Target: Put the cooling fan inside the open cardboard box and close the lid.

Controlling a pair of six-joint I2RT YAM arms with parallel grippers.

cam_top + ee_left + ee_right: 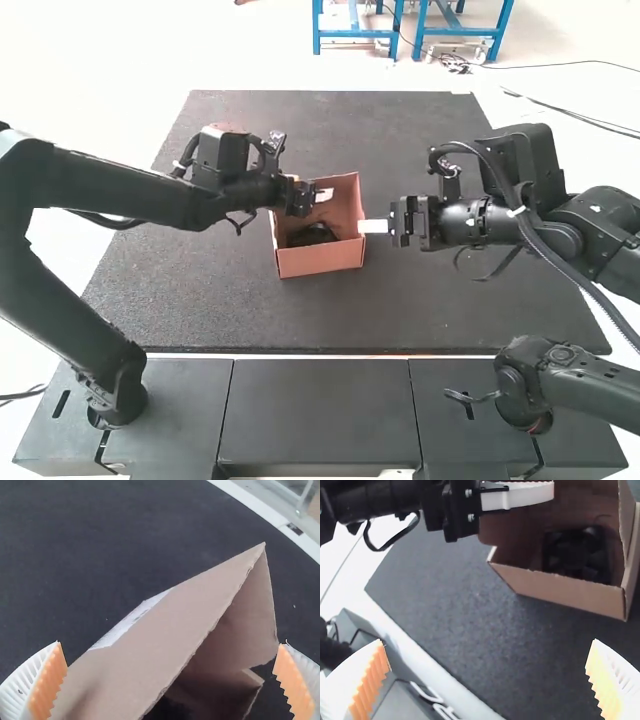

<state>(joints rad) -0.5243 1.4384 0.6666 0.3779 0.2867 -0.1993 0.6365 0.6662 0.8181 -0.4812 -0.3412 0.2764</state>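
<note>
The left gripper [170, 646] is holding its fingers [46, 680] spread wide, one on either side of the tilted cardboard box lid [135, 665], which is standing over the black mat [100, 540].

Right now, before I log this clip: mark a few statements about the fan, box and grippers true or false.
The fan lies in the box. True.
The lid is shut. False: it stands open.
The right gripper holds the fan. False: it is open and empty, beside the box.
The left gripper is open at the lid. True.
</note>
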